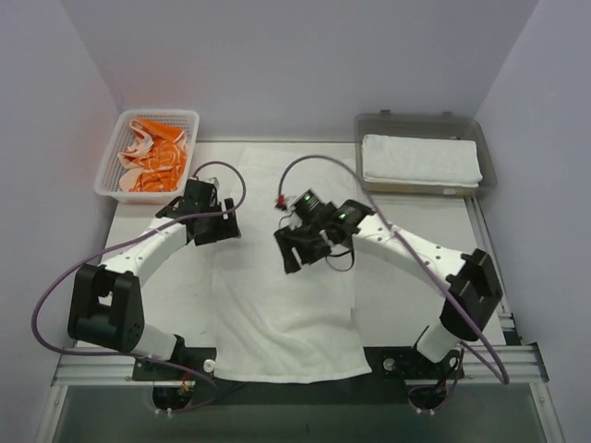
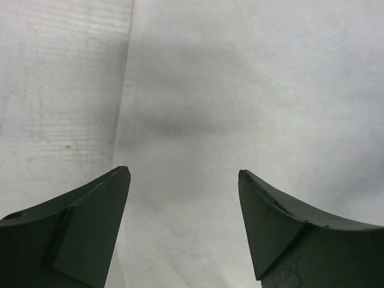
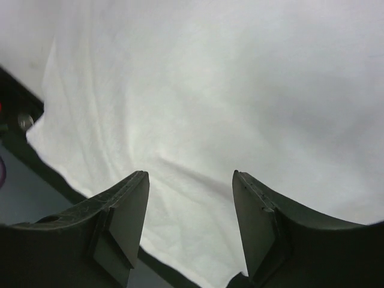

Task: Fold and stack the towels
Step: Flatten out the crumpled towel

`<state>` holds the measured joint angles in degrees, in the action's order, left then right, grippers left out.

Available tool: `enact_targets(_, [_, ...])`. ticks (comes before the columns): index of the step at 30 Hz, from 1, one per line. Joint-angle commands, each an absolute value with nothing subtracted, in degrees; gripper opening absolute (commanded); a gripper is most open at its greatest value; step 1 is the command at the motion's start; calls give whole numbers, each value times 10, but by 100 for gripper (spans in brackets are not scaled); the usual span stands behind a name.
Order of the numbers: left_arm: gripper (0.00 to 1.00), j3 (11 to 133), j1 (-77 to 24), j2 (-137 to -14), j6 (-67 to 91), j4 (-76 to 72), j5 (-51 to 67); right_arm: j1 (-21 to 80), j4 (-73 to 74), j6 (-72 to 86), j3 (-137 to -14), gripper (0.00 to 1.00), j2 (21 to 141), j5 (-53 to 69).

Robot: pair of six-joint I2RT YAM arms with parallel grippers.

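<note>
Towels are partly dealt with, I'd say: a folded white towel (image 1: 420, 159) lies in the grey tray (image 1: 488, 168) at two o'clock, an orange-and-white towel (image 1: 152, 157) sits crumpled in the mesh basket (image 1: 105, 177) at ten o'clock, and the spread towel (image 1: 286, 309) lies flat mid-table, not yet folded. The left gripper (image 1: 217, 226) hangs by its nine o'clock edge and the right gripper (image 1: 295, 249) over its middle, both with jaws apart, holding nothing.

Close right hand (image 3: 189, 180) over towel (image 3: 228, 90)
</note>
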<state>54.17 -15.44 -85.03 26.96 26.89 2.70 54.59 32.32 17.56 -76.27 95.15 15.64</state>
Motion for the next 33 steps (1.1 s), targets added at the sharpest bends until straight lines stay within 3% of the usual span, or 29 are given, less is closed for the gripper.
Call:
enact_targets(1, [84,611,-152,-823,233,253,4,434,354,135,-766,57,909,107])
enact_targets(6, [81,686,-153,-917,200,228,-7,327,342,119,-823,55,998,88])
enact_targets(11, [74,751,-159,-1033,189,207,-1,291,316,120,-870,52,1101,71])
enact_targets(18, [63,716,-170,-1091,242,250,12,287,315,127,-858,50,1158,114])
enact_targets(26, [63,497,-201,-957,317,250,25,331,337,164,-697,50,1084,153])
enact_targets(33, [63,349,-206,-687,381,310,18,387,362,176,-600,50,973,180])
